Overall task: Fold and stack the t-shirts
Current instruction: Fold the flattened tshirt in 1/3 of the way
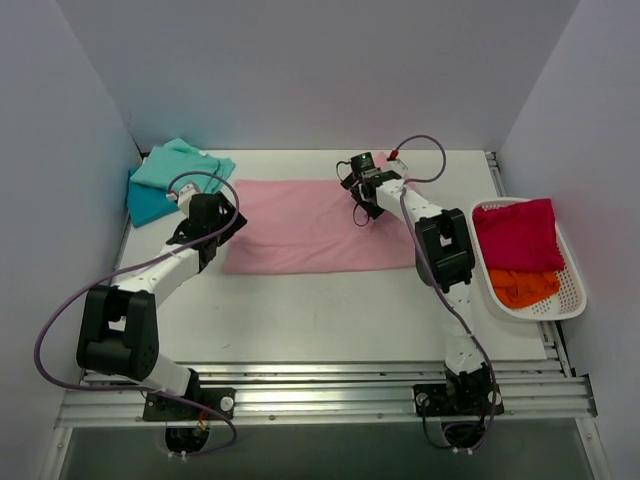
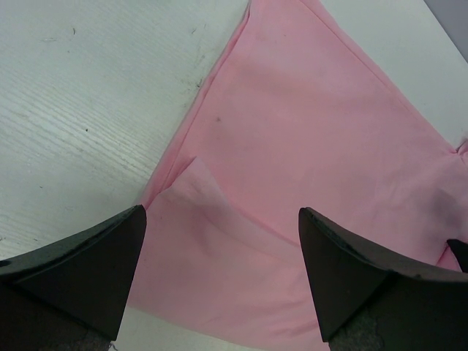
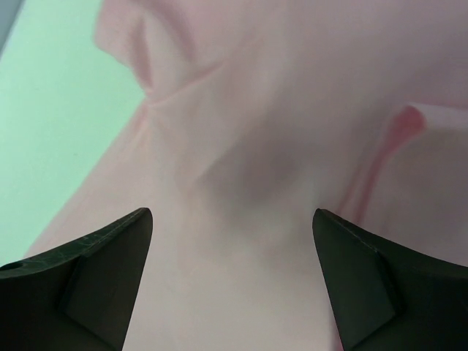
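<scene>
The light pink t-shirt [image 1: 310,225] is lying flat as a long rectangle in the middle of the tabletop [image 1: 320,310]. The left fingers [image 2: 84,274] are standing wide apart over its left end, holding nothing. The right fingers [image 3: 91,274] are also standing wide, close above its far right edge. The mint green t-shirt [image 1: 180,165] is resting on the teal blue t-shirt [image 1: 150,205] at the far left. The crimson red t-shirt [image 1: 515,235] and the orange t-shirt [image 1: 522,287] are lying in the white basket [image 1: 568,275].

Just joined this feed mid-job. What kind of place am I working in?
Probably a lab test cell, not a home: plain white panels box in a white table, an aluminium mounting rail runs along its near edge, and a white basket holds waiting t-shirts.
</scene>
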`<act>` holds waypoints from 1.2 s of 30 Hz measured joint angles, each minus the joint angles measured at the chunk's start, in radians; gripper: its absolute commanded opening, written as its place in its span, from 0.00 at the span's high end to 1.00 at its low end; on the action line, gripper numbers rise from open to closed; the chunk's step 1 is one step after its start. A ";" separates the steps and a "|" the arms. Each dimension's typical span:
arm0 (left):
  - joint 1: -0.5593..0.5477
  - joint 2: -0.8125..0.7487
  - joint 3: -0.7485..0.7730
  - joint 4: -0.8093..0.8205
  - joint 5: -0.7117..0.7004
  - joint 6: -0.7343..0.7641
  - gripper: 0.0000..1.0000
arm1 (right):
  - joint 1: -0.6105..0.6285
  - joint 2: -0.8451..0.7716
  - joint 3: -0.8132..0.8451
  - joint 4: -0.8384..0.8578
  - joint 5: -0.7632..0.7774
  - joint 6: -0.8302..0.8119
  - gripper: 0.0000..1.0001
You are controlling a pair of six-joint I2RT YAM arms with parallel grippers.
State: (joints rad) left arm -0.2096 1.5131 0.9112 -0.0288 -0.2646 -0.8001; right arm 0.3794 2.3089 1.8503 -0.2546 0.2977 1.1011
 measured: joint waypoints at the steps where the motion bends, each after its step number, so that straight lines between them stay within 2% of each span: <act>1: 0.000 0.000 0.000 0.002 0.000 0.001 0.06 | -0.001 0.018 0.029 0.016 -0.008 -0.014 0.13; 2: 0.000 0.000 0.000 0.003 0.000 0.001 0.06 | -0.003 0.032 0.052 0.033 -0.018 -0.029 0.13; 6: 0.000 0.000 0.000 0.004 0.000 0.006 0.06 | -0.008 0.041 0.095 0.163 -0.069 -0.172 0.41; 8: 0.000 0.000 0.000 0.006 0.000 0.011 0.06 | -0.009 0.034 0.109 0.221 -0.080 -0.249 0.39; 10: 0.000 0.000 0.000 0.011 0.000 0.018 0.06 | -0.011 0.014 0.117 0.236 -0.054 -0.330 0.01; 14: 0.000 0.005 0.021 0.014 0.000 0.030 0.06 | -0.019 -0.028 0.180 0.166 0.014 -0.490 0.00; 17: 0.000 0.034 0.080 0.021 0.002 0.036 0.06 | -0.047 -0.044 0.227 0.135 0.007 -0.547 0.00; 22: 0.000 0.128 0.186 0.055 0.018 0.057 0.06 | -0.178 -0.114 0.039 0.250 -0.092 -0.639 0.00; 25: 0.002 0.216 0.267 0.055 0.035 0.076 0.06 | -0.248 -0.066 0.038 0.263 -0.108 -0.683 0.00; 28: 0.002 0.286 0.320 0.056 0.051 0.090 0.06 | -0.281 0.029 0.130 0.262 -0.125 -0.719 0.00; 36: 0.005 0.326 0.322 0.062 0.071 0.111 0.06 | -0.290 0.186 0.261 0.322 -0.220 -0.750 0.00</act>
State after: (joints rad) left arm -0.2043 1.8393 1.2335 0.0330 -0.1932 -0.6891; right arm 0.0895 2.4947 2.1117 0.0673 0.0780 0.3511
